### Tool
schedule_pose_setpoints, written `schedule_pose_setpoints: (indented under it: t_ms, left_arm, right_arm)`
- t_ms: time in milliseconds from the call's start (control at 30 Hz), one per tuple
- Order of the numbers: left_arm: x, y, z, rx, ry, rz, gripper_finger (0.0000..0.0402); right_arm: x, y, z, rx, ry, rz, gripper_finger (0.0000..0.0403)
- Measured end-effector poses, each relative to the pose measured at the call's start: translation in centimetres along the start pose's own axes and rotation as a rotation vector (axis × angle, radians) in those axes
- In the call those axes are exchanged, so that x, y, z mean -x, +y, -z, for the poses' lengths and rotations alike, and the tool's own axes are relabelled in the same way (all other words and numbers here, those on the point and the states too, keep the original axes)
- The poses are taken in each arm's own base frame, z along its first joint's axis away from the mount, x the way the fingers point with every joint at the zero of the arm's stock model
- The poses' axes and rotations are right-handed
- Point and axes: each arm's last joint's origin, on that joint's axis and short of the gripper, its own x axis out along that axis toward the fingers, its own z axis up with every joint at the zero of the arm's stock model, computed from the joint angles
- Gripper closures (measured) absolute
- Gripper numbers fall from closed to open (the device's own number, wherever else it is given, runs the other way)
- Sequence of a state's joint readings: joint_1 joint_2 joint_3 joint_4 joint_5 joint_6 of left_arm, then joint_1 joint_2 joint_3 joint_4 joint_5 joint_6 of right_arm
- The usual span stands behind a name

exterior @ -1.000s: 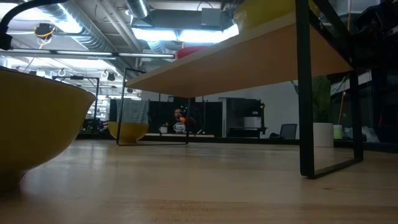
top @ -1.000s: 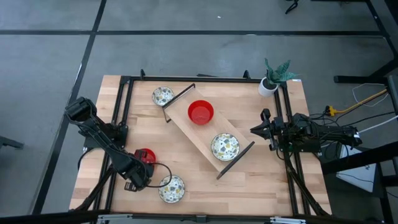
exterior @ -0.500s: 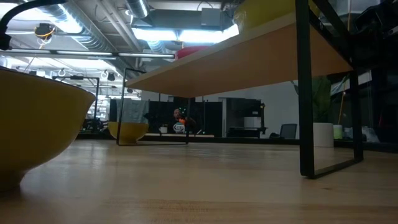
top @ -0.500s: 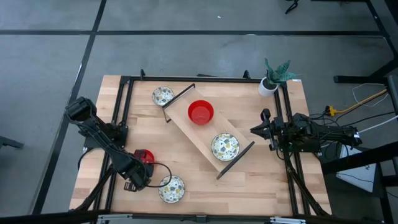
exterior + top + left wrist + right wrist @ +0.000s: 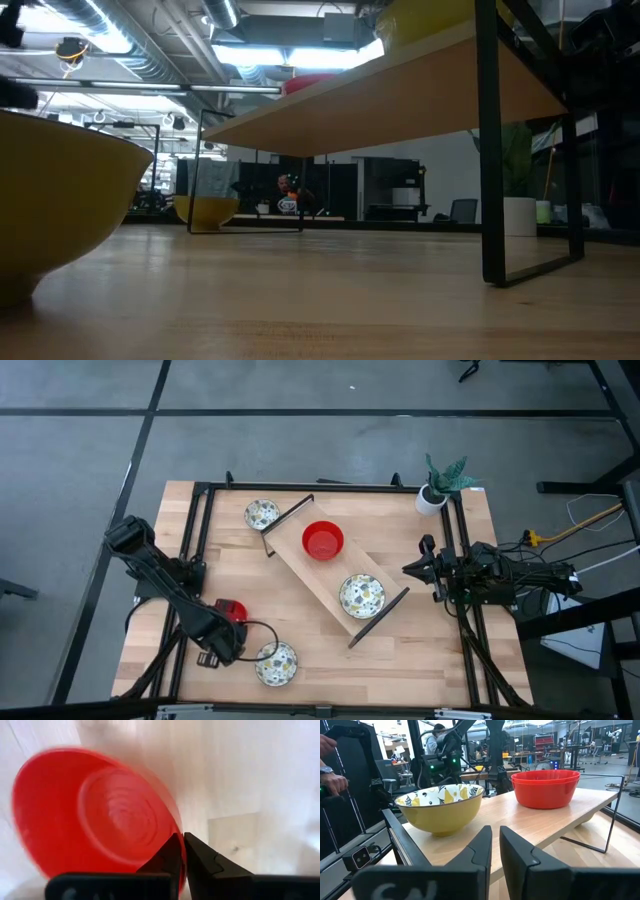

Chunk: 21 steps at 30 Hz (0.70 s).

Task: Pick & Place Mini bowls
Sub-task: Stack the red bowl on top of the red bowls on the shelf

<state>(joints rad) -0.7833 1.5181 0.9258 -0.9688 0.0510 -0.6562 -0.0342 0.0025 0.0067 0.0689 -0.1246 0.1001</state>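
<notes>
A glossy red mini bowl (image 5: pixel 95 815) fills the left wrist view, and my left gripper (image 5: pixel 181 851) is shut on its rim. In the high view this bowl (image 5: pixel 231 607) peeks out beside the left arm at the table's near left. A patterned mini bowl (image 5: pixel 276 663) rests on its foot just to the right, and another (image 5: pixel 262 514) sits at the far left. One red bowl (image 5: pixel 323 540) and one patterned bowl (image 5: pixel 361 596) stand on the raised wooden shelf (image 5: pixel 300 565). My right gripper (image 5: pixel 495 845) waits at the right edge, fingers together and holding nothing. My left gripper pinches the red bowl's rim (image 5: pixel 176 870) with one finger inside the bowl and one outside. The fingers come from above, pointing down. The bowl hangs tilted in the hold. Whether its foot is off the table I cannot tell.
The shelf stands slantwise mid-table on thin black legs (image 5: pixel 492 150). A white pot with a green plant (image 5: pixel 440 485) is at the far right corner. Bare wood lies between the shelf and the near edge. A person's hand (image 5: pixel 330 780) shows beyond the table in the right wrist view.
My left gripper has risen a little over the red bowl. Less of the bowl now shows beside the arm in the high view.
</notes>
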Motion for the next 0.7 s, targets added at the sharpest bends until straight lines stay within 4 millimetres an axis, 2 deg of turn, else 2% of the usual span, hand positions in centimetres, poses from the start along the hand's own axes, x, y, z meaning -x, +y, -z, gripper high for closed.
schedule_pose_setpoints:
  t_ms: [367, 700]
  left_arm:
    - [5.4, 0.3, -1.6, -0.057, 0.01, -0.036, 0.0387]
    - [11.9, 1.4, -2.1, -0.053, -0.024, -0.135, 0.0387]
  right_arm:
    - [0.0, 0.0, 0.0, 0.0, -0.001, 0.0, 0.0363]
    - [0.0, 0.0, 0.0, 0.001, 0.0, 0.0, 0.0363]
